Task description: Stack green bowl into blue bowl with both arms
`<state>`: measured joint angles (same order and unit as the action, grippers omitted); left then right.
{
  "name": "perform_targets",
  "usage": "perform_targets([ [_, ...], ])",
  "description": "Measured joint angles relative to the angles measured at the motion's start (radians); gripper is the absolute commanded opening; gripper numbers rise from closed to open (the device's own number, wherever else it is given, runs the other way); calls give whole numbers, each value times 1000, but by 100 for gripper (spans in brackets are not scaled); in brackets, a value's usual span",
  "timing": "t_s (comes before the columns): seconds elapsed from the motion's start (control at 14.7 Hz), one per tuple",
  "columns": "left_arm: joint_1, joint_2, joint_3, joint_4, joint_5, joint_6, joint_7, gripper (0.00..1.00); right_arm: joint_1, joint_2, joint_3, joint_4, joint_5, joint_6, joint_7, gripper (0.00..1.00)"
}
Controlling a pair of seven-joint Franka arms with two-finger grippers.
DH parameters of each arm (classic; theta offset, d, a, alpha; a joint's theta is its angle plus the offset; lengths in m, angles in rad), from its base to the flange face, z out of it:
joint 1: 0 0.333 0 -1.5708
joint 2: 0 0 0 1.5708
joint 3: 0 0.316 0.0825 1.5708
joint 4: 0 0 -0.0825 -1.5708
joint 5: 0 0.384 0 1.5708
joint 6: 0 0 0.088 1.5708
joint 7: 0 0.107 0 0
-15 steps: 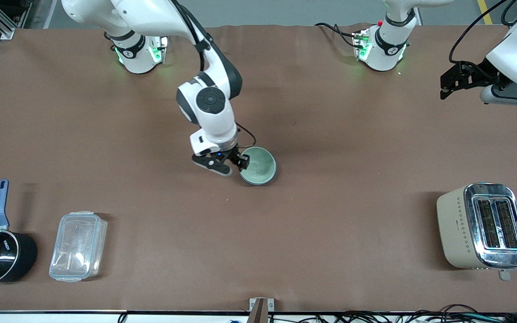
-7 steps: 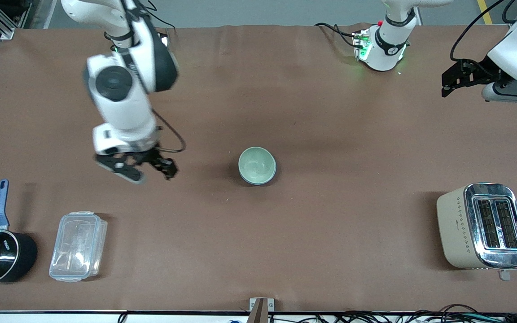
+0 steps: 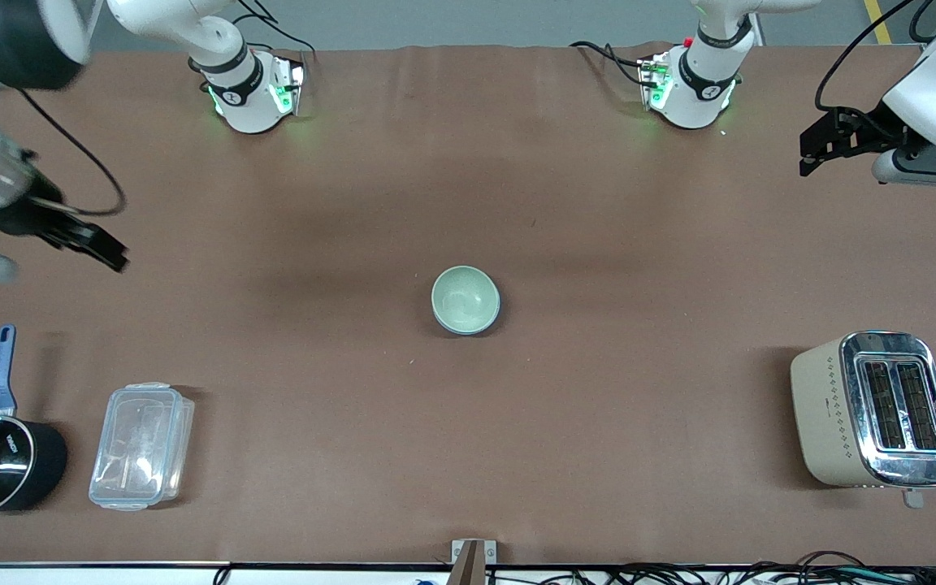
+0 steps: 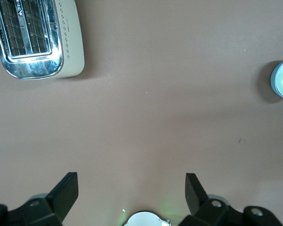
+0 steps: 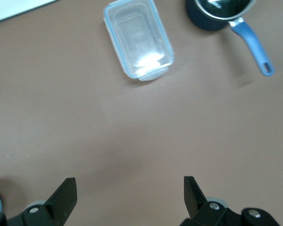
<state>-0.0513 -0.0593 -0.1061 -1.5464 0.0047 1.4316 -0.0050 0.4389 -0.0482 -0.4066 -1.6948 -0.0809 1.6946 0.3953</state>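
Small pale mint-green glossy bowl sits nested inside sky-blue bowl, only thin blue rim showing around it; pair at middle of brown-covered table, upright, nothing touching it.

Right gripper up in air over table's right-arm end, fingers spread wide, empty. Clear plastic lidded container and black saucepan with blue handle lie side by side under its wrist camera.

Left gripper waits over left-arm end, fingers apart, empty. Cream-and-chrome two-slot toaster nearer front camera at same end.
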Motion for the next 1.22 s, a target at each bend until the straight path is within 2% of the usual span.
perform_targets([
  [0.27,0,0,0,2,0,2,0,100,-271,-33,143,138,13,-152,-219,100],
  [0.41,0,2,0,2,0,2,0,100,-394,-30,207,201,68,-193,-288,100],
  [0.48,0,3,0,2,0,2,0,100,-421,-24,222,216,84,-203,-302,100],
  [0.82,1,3,1,2,0,2,0,100,-424,26,263,230,95,-201,-314,100],
  [1.22,1,3,3,2,0,2,3,100,-411,32,266,242,95,-203,-315,100],
])
